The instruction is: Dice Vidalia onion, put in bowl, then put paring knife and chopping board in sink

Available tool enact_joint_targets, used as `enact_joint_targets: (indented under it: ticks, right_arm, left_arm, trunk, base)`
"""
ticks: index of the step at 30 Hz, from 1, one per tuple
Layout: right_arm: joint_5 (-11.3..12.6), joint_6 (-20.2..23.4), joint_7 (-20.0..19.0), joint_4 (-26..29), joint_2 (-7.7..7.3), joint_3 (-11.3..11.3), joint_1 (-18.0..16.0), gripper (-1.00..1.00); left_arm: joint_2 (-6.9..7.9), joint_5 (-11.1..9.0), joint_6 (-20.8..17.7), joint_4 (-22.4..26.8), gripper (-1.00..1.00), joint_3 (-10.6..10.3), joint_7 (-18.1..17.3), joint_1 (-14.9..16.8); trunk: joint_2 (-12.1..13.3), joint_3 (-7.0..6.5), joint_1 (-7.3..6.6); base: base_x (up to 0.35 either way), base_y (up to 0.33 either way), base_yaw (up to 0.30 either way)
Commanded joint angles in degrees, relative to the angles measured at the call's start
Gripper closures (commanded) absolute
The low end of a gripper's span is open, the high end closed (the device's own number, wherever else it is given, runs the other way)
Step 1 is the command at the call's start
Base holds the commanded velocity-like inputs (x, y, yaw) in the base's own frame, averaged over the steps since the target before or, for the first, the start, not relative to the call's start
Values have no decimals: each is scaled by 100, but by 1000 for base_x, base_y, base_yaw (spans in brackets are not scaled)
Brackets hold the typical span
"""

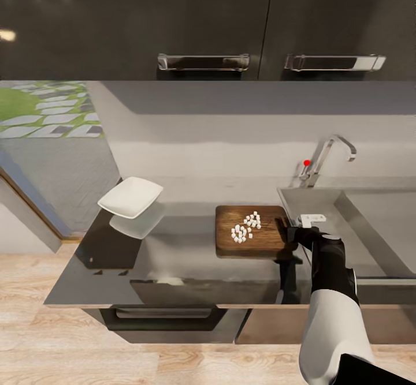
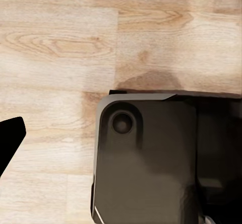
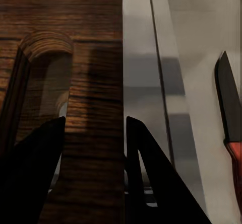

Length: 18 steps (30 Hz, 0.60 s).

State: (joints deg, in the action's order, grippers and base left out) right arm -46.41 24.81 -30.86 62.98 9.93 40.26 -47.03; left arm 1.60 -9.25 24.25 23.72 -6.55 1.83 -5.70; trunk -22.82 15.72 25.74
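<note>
The dark wooden chopping board [image 1: 251, 236] lies on the grey countertop [image 1: 190, 246] with a pile of white diced onion [image 1: 245, 228] on it. My right gripper [image 1: 292, 234] is at the board's right end, by the sink [image 1: 375, 217]. In the right wrist view its fingers [image 3: 45, 168] are part-closed around the edge of the chopping board [image 3: 93, 108]. The paring knife [image 3: 229, 108], with a dark blade and a red handle, lies on the grey sunken surface just past that edge. The white bowl [image 1: 131, 196] stands on the counter's far left. One black finger [image 2: 10, 139] of my left gripper hangs over the floor.
The chrome faucet [image 1: 326, 157] with its red knob rises behind the sink. Dark upper cabinets [image 1: 202, 21] hang overhead. The robot's dark base [image 2: 146, 158] rests on the light wood floor [image 2: 60, 48]. The counter's front edge and a drawer handle [image 1: 164, 313] are near me.
</note>
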Motion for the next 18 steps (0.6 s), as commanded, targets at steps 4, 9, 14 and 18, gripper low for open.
enact_joint_targets:
  ticks: [4, 9, 14, 18]
  right_arm:
    - [-52, 6, -39, 12, 7, 18, -8, 100]
    - [-52, 6, -34, 12, 7, 17, -8, 100]
    - [-52, 6, -34, 12, 7, 17, -8, 100]
    - [-52, 6, -34, 12, 7, 17, -8, 100]
  left_arm:
    - [20, -56, 9, 7, -100, -48, 19, -1]
    - [30, -54, 10, 5, -100, -48, 19, -1]
    - [33, -56, 10, 5, -100, -48, 19, -1]
    - [34, -58, 10, 8, -100, -48, 19, -1]
  trunk:
    - [-10, -27, 4]
    - [-10, -72, 4]
    - [-10, -117, 4]
    - [-10, -153, 4]
  base:
    - [0, 0, 0]
    - [0, 0, 0]
    - [0, 0, 0]
    - [0, 143, 0]
